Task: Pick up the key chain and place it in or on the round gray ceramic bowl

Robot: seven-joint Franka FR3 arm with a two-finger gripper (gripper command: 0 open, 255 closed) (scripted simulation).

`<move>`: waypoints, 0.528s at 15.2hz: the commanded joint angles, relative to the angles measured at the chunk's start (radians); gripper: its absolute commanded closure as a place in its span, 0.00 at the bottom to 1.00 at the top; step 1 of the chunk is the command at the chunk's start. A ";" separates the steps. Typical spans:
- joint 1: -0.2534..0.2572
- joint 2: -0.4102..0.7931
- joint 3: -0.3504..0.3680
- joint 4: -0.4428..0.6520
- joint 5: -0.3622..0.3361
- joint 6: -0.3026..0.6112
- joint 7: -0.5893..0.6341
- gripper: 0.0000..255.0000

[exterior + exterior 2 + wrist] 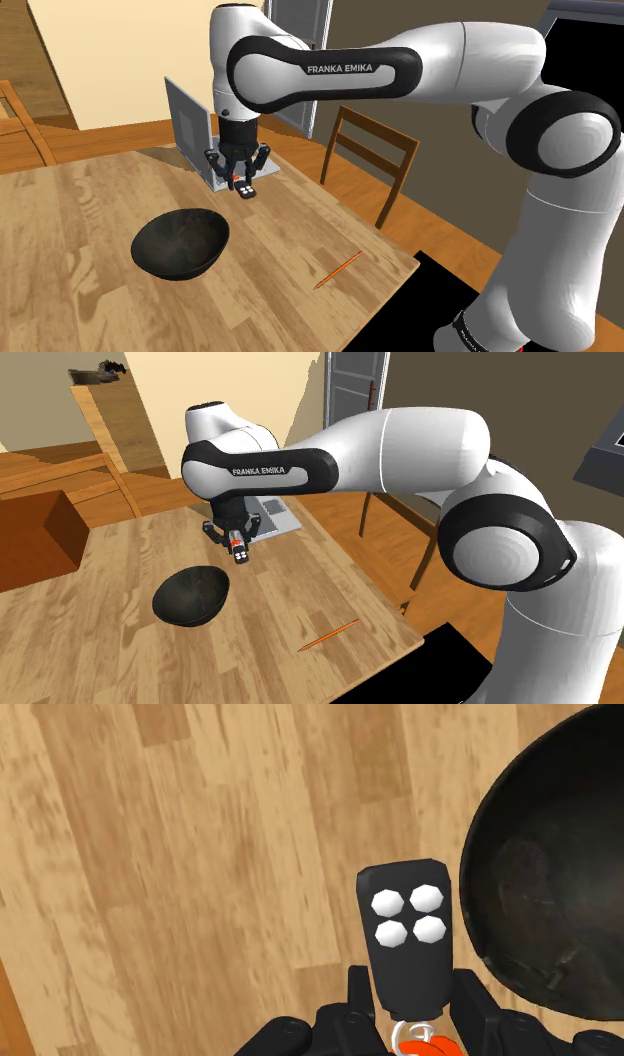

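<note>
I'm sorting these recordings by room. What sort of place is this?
Likely a dining room in a house: a wooden table bearing a dark bowl and an open laptop, with a wooden chair beside it.

A home dining room is suggested by a wooden table (70, 230), a wooden chair (368, 152) drawn up beside it, a plank floor (400, 542), cream walls (120, 50), a door (355, 387) and an open laptop (188, 122).
</note>
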 commanded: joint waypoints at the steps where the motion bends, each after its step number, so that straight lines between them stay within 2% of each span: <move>1: 0.040 0.044 0.012 0.063 -0.017 -0.022 0.049 1.00; 8: 0.195 0.231 0.033 0.347 -0.083 -0.127 0.188 1.00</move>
